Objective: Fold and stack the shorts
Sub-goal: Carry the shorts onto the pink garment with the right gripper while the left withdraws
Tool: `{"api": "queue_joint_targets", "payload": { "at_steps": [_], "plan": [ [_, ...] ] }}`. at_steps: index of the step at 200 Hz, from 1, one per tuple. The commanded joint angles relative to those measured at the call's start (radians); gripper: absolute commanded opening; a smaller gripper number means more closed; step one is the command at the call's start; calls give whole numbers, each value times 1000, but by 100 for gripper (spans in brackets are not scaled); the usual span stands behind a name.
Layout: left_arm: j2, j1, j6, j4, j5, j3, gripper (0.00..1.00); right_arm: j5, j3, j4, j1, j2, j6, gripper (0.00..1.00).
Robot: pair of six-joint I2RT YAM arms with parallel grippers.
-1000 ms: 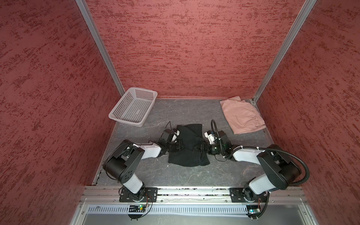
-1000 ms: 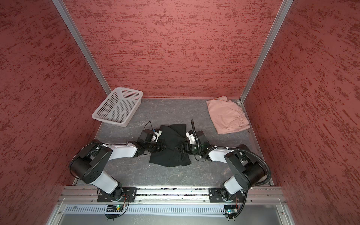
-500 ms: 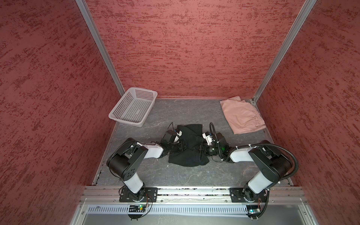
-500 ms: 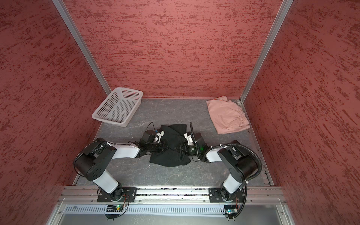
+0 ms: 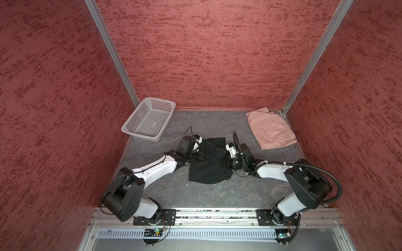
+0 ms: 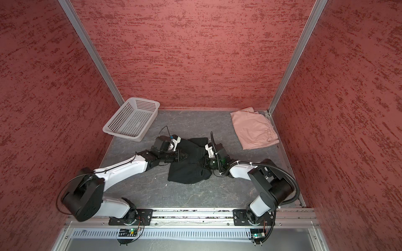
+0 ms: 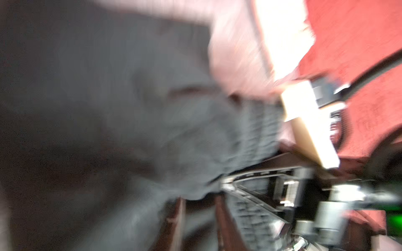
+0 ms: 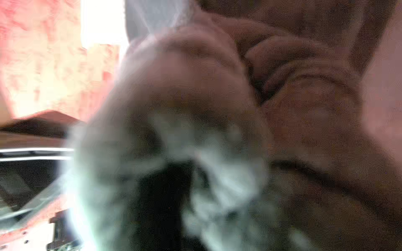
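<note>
In both top views the black shorts [image 5: 208,173] lie crumpled on the grey table [image 5: 195,195]. The left pincer [image 5: 203,156] sits at the left edge of the black shorts, its tip against the cloth. The right pincer [image 5: 224,162] is at their right edge, tip sunk in bunched fabric. The cloth is drawn up into a narrow ridge between the two and spreads wider on the near side. From here I cannot tell whether either pincer is spread or pressed together. The pink shorts [image 5: 269,130] lie flat, well apart from the black shorts, beyond them to the right. A white basket [image 5: 139,135] stands beyond the black shorts to the left, also apart.

A top view gives the same layout: black shorts [image 6: 187,171], left pincer [image 6: 185,156], right pincer [image 6: 203,163], pink shorts [image 6: 252,130], basket [image 6: 121,134].

The left wrist view is smeared. Dark cloth of the black shorts [image 7: 152,119] fills most of it, and the jaws show at the bottom, slightly apart.

The right wrist view is blurred too. Bunched cloth [image 8: 174,108] sits close against the lens and hides the jaws.
</note>
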Motion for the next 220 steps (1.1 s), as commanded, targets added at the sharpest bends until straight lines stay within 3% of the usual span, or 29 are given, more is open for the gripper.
{"api": "queue_joint_targets", "payload": {
  "at_steps": [1,28,61,82,131,188,205,220],
  "plan": [
    [-141,72,60,-218,-55,43,39,33,87,-77,-53,-79,-72,0],
    [-278,179,63,-306,-31,18,100,64,179,-108,-121,-112,-114,0],
    [-392,246,67,-374,-39,-32,99,163,306,-35,-208,-92,-134,0],
    [-431,262,67,-397,-39,-45,99,163,427,-9,-283,-37,-150,0],
    [-476,288,94,-439,-50,-55,99,219,800,-124,-432,109,-316,0],
    [-486,309,113,-462,-42,-81,99,273,769,104,-617,165,-356,0],
    [-501,312,115,-466,-47,-91,99,268,701,183,-668,169,-368,0],
    [-513,316,109,-463,-46,-108,99,259,596,286,-726,168,-306,0]
  ]
}}
